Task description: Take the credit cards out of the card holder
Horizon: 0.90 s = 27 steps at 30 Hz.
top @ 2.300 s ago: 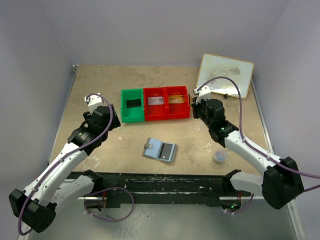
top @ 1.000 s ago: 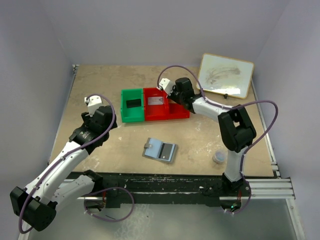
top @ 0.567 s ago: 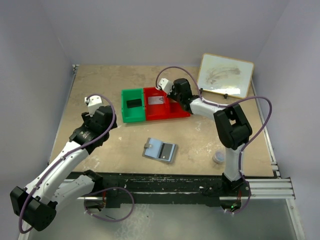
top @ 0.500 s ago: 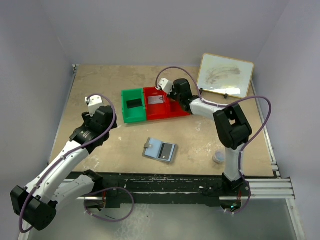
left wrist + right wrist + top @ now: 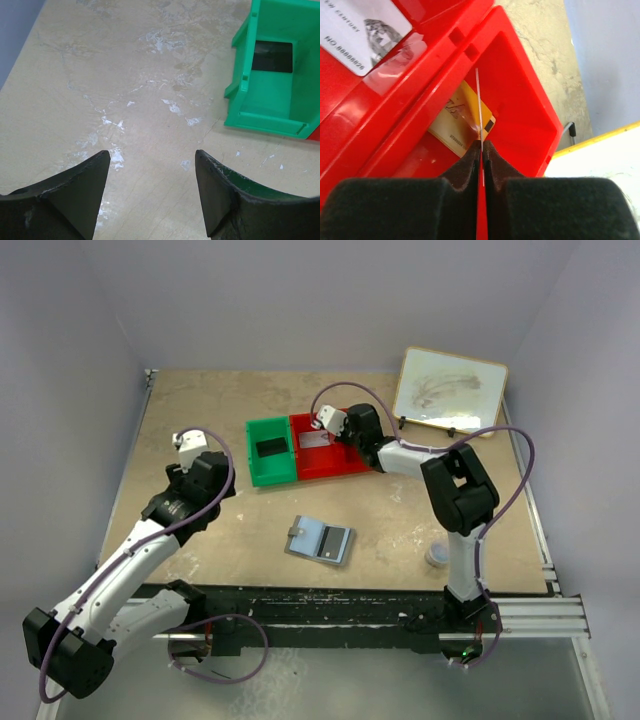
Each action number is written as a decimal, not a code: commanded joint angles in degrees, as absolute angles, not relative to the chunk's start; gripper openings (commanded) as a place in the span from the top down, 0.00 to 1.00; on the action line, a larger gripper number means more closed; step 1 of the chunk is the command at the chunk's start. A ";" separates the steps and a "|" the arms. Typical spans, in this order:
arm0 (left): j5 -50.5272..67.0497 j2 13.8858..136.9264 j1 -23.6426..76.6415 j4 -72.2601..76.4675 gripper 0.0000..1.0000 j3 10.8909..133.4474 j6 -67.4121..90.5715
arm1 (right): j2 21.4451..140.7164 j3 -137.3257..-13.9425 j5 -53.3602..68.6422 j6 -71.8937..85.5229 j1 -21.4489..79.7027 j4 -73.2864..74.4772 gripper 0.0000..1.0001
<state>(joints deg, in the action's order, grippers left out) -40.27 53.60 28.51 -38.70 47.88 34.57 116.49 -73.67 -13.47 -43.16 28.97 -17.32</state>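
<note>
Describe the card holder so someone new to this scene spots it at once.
Find the row of green and red bins. Nearer the camera, between the two arms, lies the card holder, opened flat. It is a light-blue and dark-grey rectangle, unlike the small round puck to its right.

Soft, even light is falling from overhead onto the bench (image 5: 200,420), and the red bin (image 5: 320,468) is casting only a faint, short shadow in front of itself. Up close, the red bin is glowing saturated, with pale glare streaking its divider. Above it, the credit card (image 5: 478,110) edge is gleaming white. The left tool (image 5: 152,160) and right tool (image 5: 482,146) are looming dark and slightly soft.
</note>
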 commanded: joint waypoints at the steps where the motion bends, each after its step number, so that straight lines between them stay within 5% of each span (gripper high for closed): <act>1: -40.59 53.82 28.44 -37.75 0.34 49.60 32.96 | 116.26 -73.87 -8.78 -45.47 29.00 -16.85 0.92; 12: -40.70 54.45 28.36 -37.88 0.34 49.67 32.85 | 116.35 -73.55 -5.85 -47.91 28.98 -15.65 0.80; 27: -39.90 55.72 28.34 -37.91 0.34 49.75 32.60 | 117.56 -72.51 -7.35 -50.27 28.88 -15.34 0.75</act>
